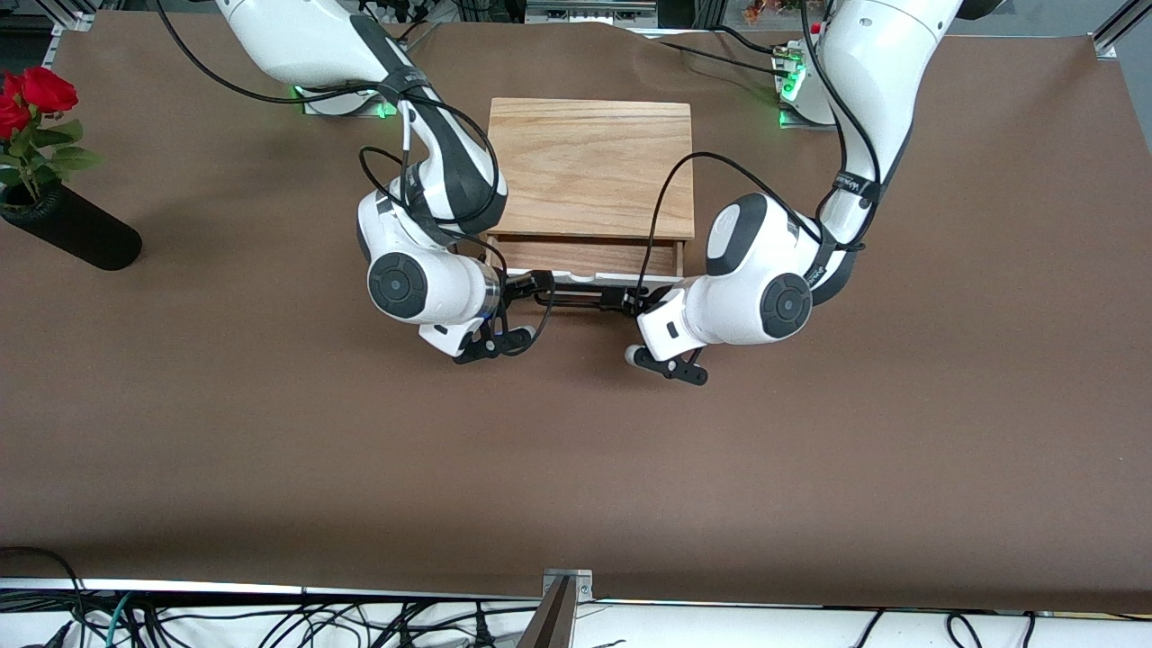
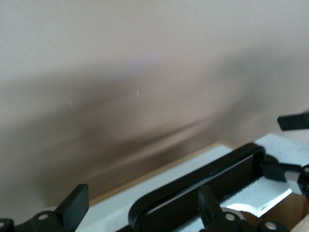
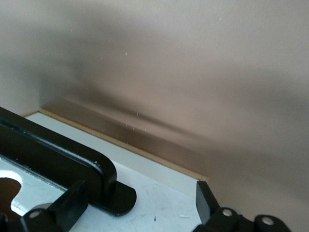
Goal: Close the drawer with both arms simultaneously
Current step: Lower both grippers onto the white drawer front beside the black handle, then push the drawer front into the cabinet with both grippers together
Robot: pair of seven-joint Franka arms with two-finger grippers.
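Observation:
The drawer of the small oak box stands pulled out a little, its white front panel and black bar handle facing the front camera. My right gripper is at the handle's end toward the right arm; in the right wrist view it is open over the white panel, beside the handle's foot. My left gripper is at the handle's other end; in the left wrist view it is open, with the handle and panel between its fingers.
A black vase with red roses lies at the right arm's end of the table. The brown table cover stretches bare toward the front camera. The right gripper's fingers show in the left wrist view.

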